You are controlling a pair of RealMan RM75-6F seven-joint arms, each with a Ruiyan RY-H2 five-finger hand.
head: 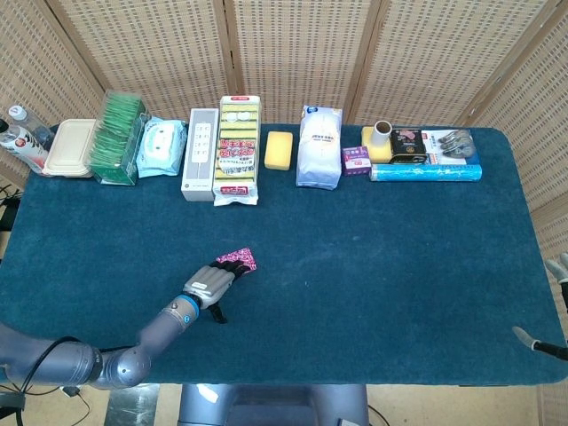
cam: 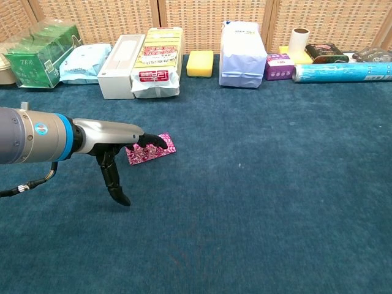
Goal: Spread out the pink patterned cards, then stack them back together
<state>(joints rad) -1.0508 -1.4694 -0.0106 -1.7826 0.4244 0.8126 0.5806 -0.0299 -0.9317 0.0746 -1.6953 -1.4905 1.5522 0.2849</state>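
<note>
The pink patterned cards lie in one stack on the blue table cloth, left of centre; they also show in the head view as the cards. My left hand lies flat over the stack's left part, fingers stretched onto it and thumb hanging down toward the cloth; in the head view the left hand covers most of the cards. It holds nothing. My right hand barely shows at the table's far right edge, far from the cards, its fingers apart.
Along the back edge stand a green tea box, a wipes pack, a white box, a sponge pack, a yellow sponge, a white bag, a purple box and a blue roll.
</note>
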